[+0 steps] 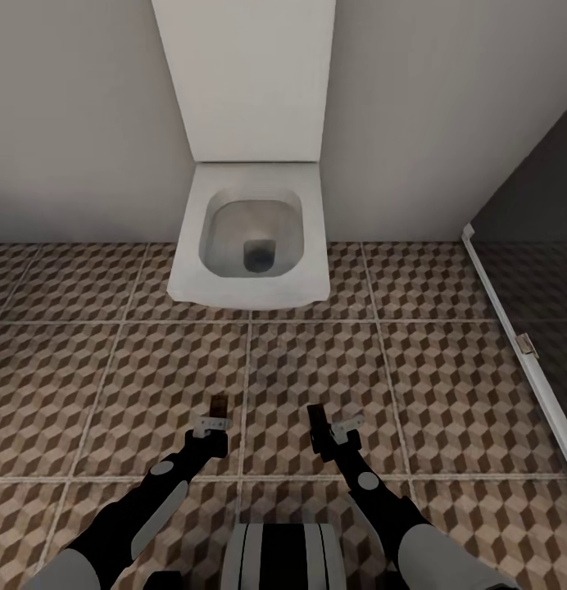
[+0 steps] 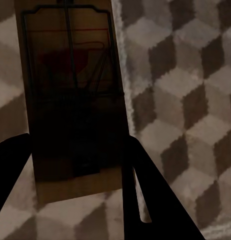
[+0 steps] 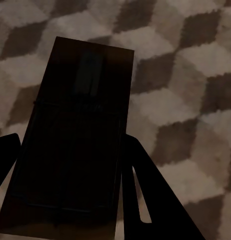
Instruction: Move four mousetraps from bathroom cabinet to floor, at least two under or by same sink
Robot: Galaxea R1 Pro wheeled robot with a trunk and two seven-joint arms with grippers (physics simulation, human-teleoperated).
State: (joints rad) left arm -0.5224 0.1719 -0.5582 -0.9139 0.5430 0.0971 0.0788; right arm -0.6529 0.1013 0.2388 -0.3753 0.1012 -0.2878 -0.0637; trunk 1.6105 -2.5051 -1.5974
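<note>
- Facing a square white toilet [image 1: 251,238] against a pale grey wall; bathroom floor [image 1: 447,360] of cube-pattern tiles below both arms. Dark glass panel with white frame [image 1: 513,328] at the right edge.
- Left claw [image 1: 211,426]: clamped on a mousetrap [image 2: 70,100], fingers [image 2: 145,200] on either long side of the board. Wire frame and red spot legible in the left wrist view.
- Right claw [image 1: 337,430]: clamped on a second mousetrap [image 3: 75,135]; board in deep shadow, wire barely readable in the right wrist view.
- Key relation: each board's long axis running out along the claw's fingers, free end projecting past the fingertips, well above the floor tiles. Floor directly beneath both; straight descent enough to set either down.
- Sink and cabinet not in frame here, so direction to the sink cannot be judged from this pose.
- Judgement: mid-carry, two traps in hand, placement not yet done. Next move likely a turn of the base toward the sink before lowering.
- Risk: narrow side grip on thin boards; a tilt on release could land a trap on edge.
</note>
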